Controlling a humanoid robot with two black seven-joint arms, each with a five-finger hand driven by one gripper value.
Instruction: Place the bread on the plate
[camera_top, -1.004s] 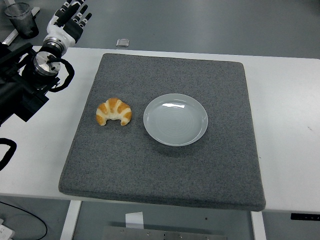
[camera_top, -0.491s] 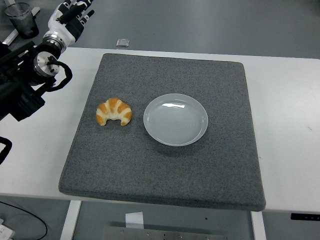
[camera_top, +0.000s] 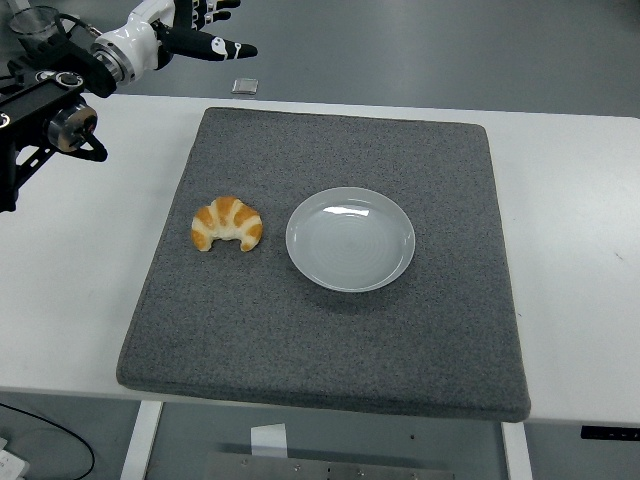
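Observation:
A golden croissant (camera_top: 227, 223) lies on the left part of the dark grey mat (camera_top: 330, 340). Just to its right a pale grey round plate (camera_top: 350, 238) rests on the mat with nothing on it. My left hand (camera_top: 195, 30) is raised at the top left, beyond the table's far edge and well away from the croissant. Its fingers (camera_top: 222, 46) are spread and point to the right, holding nothing. The right arm does not show.
The black left arm (camera_top: 45, 110) crosses the table's far left corner. A clear cup (camera_top: 35, 25) stands at the top left behind it. A small square object (camera_top: 245, 85) lies on the floor past the table's far edge.
My left hand has swung up and to the right, turning so its fingers now point right instead of upward. The arm has pulled back toward the top left. Croissant and plate are unmoved.

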